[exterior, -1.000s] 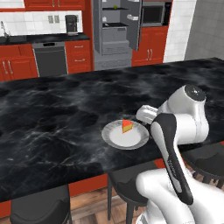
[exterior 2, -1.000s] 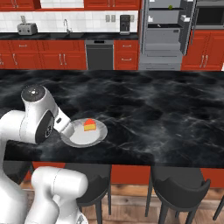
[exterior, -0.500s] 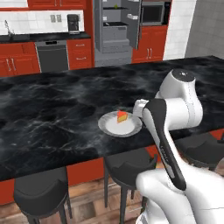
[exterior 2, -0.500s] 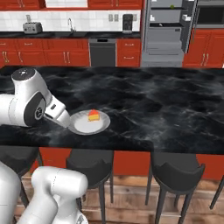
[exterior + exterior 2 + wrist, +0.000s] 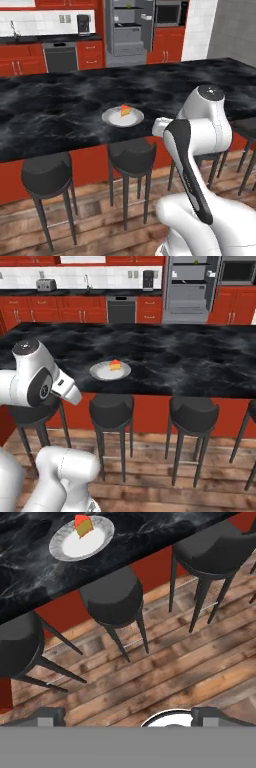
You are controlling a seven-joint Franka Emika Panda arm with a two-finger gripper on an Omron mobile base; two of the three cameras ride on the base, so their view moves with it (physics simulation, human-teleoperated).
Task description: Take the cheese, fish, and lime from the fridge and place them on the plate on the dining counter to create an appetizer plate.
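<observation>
Cheese (image 5: 125, 110) is sitting on the plate (image 5: 111, 119) on the dining counter (image 5: 60, 110), and I'm holding the gripper (image 5: 129, 714) jaws apart, empty, over the stools (image 5: 114, 602) beside that counter.

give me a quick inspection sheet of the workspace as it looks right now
surface: dining counter, black marble with white veins on a red base, bare apart from the plate
job's things: plate on the dining counter near its front edge; cheese lies on the plate; fridge at the back wall stands open, a small green thing on an upper shelf, too small to name; fish not made out
clutter: nothing seen on the dining counter
grippers: gripper open, holds nothing, fingers spread wide over the wooden floor, away from the plate
cables: nothing seen
surroundings: black stools along the counter, red cabinets, toaster and coffee maker on the back counter
</observation>
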